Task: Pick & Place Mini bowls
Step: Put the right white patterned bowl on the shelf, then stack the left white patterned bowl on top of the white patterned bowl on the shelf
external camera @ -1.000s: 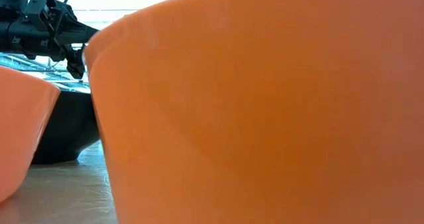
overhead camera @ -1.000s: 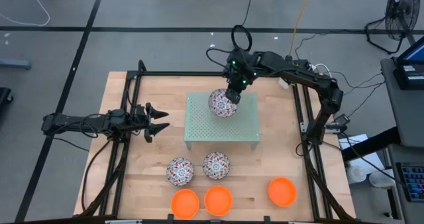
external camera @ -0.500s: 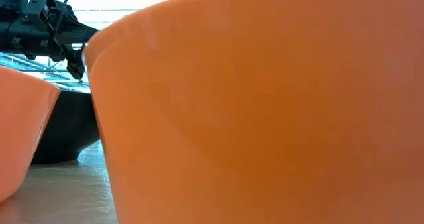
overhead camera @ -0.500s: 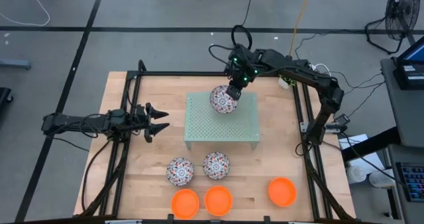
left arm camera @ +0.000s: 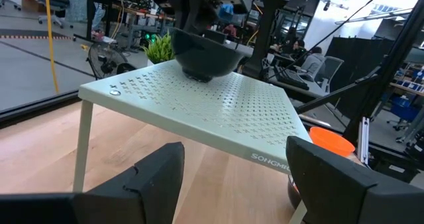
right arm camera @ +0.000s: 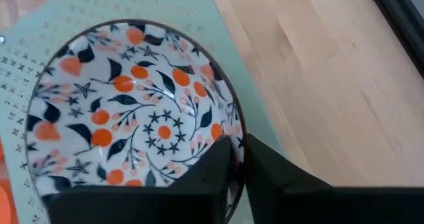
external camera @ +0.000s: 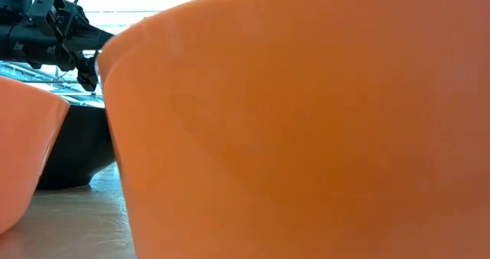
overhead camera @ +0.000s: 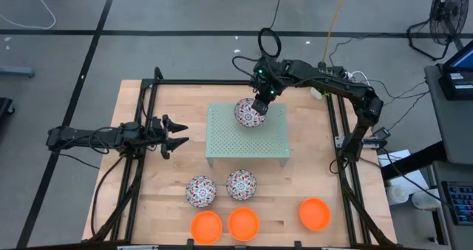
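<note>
The floral bowl [overhead camera: 250, 112] sits upright on the far middle part of the pale green rack [overhead camera: 229, 143], upper centre of the high view. The right gripper [overhead camera: 260, 104] has its jaws pinched shut over the bowl's rim, one finger inside and one outside, a grip that keeps the bowl level for setting down. Two more floral bowls [overhead camera: 200, 191] wait below the rack on the tabletop [overhead camera: 148, 198], with three orange bowls [overhead camera: 243, 223] along the lower edge. At centre left the left gripper [overhead camera: 171, 136] idles, jaws spread and empty.
</note>
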{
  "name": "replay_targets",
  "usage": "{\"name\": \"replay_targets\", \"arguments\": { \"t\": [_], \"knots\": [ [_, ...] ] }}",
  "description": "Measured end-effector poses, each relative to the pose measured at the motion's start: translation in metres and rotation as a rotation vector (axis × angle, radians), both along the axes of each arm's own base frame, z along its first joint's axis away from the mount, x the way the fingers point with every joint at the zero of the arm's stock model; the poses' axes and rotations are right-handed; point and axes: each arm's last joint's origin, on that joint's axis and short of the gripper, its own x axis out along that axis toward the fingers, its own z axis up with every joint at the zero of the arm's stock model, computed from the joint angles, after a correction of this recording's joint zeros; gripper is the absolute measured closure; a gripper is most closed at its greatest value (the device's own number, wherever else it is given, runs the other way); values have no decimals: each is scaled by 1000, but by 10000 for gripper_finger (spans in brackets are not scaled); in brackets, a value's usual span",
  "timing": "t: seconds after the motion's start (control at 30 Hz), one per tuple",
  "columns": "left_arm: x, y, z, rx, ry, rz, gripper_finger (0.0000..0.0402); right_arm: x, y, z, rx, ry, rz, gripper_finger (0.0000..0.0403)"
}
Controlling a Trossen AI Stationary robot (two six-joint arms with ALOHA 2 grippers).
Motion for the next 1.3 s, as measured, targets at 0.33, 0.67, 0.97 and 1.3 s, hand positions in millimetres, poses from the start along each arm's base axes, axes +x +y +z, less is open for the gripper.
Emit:
{"name": "replay_targets", "arguments": {
  "t": [0.33, 0.67, 0.97, 1.3],
  "knots": [
    [0, 0, 0, 0, 0, 0, 133, -7, 3, 19, -45, -80, 5, 261],
    [0, 0, 0, 0, 0, 0, 133, -68, 34, 95, -179, -316, 23, 210],
    [0, 0, 0, 0, 0, 0, 133, -152, 88, 80, -260, -507, 90, 217],
    [0, 0, 0, 0, 0, 0, 133, -211, 125, -8, -315, -916, 112, 222]
  ]
}}
